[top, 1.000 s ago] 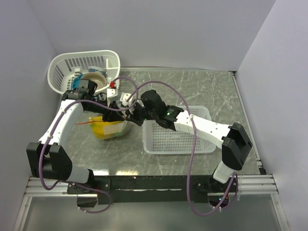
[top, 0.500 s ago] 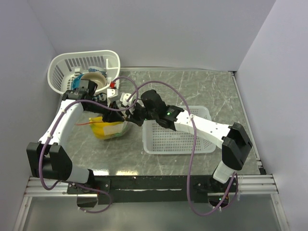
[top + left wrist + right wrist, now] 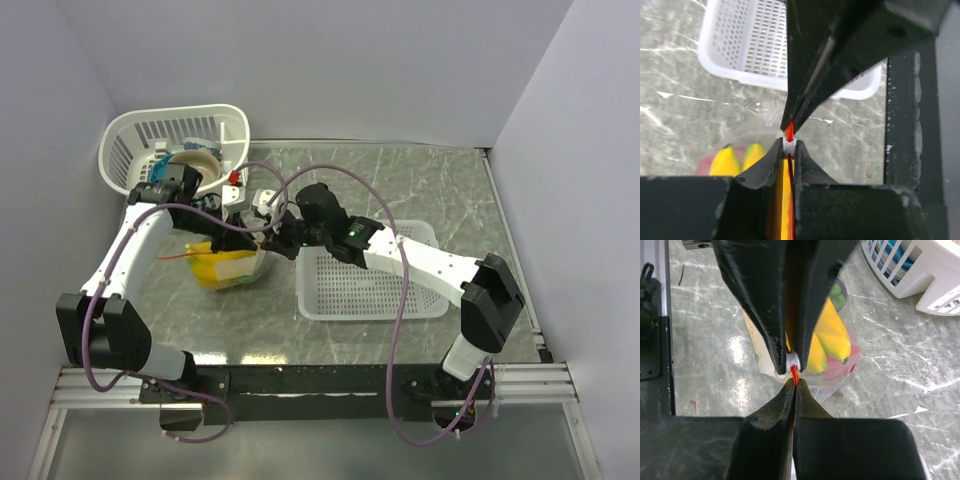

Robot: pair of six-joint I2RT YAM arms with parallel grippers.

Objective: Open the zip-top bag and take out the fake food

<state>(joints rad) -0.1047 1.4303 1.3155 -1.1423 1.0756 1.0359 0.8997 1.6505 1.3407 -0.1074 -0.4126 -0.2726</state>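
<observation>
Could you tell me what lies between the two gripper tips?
The bag's red zip strip and white slider, held by left gripper and right gripper; both wrist views show it.

A robotics lab test cell: plain pale walls [image 3: 350,60] box in a marble-patterned tabletop [image 3: 420,190], with the left arm [image 3: 135,250] and the right arm [image 3: 430,262] bolted to an aluminium rail [image 3: 545,380].
</observation>
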